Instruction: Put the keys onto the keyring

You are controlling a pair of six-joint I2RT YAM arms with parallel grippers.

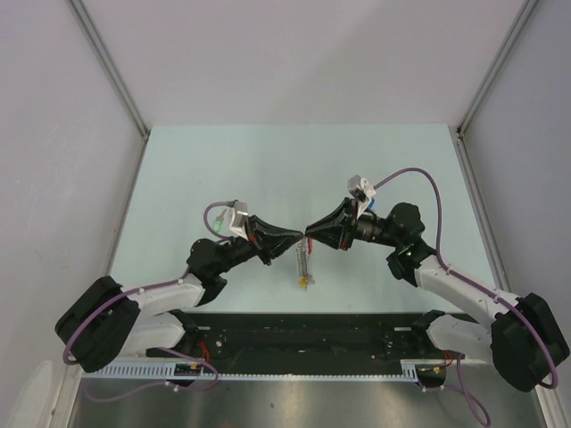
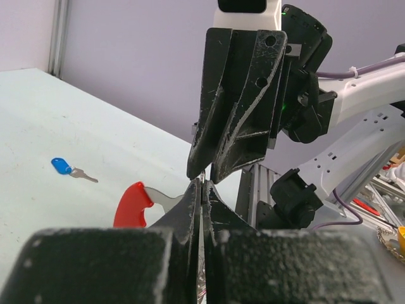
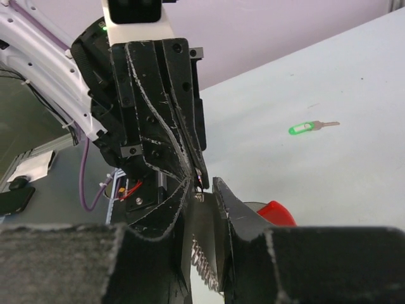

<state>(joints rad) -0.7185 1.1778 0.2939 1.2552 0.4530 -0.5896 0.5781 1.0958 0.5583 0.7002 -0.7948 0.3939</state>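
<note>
End effectors point(image 1: 297, 236) point(image 1: 312, 234), 2: left seemingly pinches 1 keyring point(image 1: 302, 260), right still part open.

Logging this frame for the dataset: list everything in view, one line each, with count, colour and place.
blue-capped key: one, silver with a blue head, lying loose on the table.
green-capped key: one, silver with a green head, lying loose on the table.
keyring: one, grey metal with a red piece and a yellow cap dangling, hanging above the table's middle where the two tools meet.
table: one, pale green, under both arms.
left tool: one, black, shut on the keyring.
right tool: one, black, part open around the keyring from the opposite side.
</note>
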